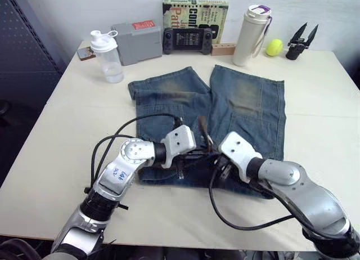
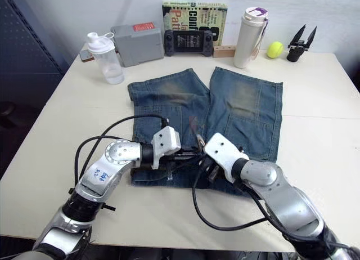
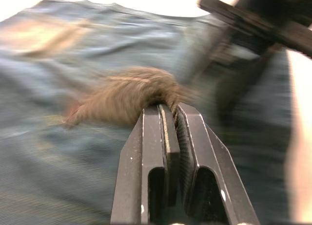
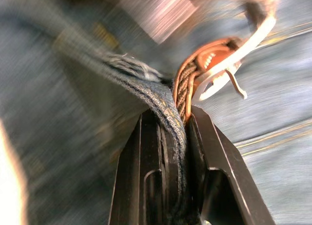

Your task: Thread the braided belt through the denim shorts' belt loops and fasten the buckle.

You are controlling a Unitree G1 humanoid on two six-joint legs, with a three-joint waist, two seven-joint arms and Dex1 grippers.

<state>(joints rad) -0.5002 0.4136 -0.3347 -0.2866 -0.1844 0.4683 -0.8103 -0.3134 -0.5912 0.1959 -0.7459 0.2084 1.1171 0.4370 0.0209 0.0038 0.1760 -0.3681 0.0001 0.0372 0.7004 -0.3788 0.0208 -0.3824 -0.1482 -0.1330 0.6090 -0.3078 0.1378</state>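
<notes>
The denim shorts (image 1: 247, 102) lie flat on the table, legs pointing away and the waistband nearest me. Both grippers meet at the middle of the waistband. My left gripper (image 3: 173, 108) is shut on the brown braided belt (image 3: 126, 96), which bulges just beyond its fingertips. My right gripper (image 4: 170, 115) is shut on a fold of denim (image 4: 146, 88) with the braided belt (image 4: 184, 86) pinched beside it. The silver buckle (image 4: 253, 37) stands just past those fingertips. A free end of the belt (image 1: 202, 128) sticks up between the two grippers. I cannot make out the belt loops.
Along the table's far edge stand a clear shaker bottle (image 1: 107, 57), a grey box (image 1: 138, 40), a game controller (image 1: 187, 39), a book (image 1: 194, 9), a white thermos (image 1: 251, 35), a tennis ball (image 1: 274, 47) and a black gripper tool (image 1: 301, 40).
</notes>
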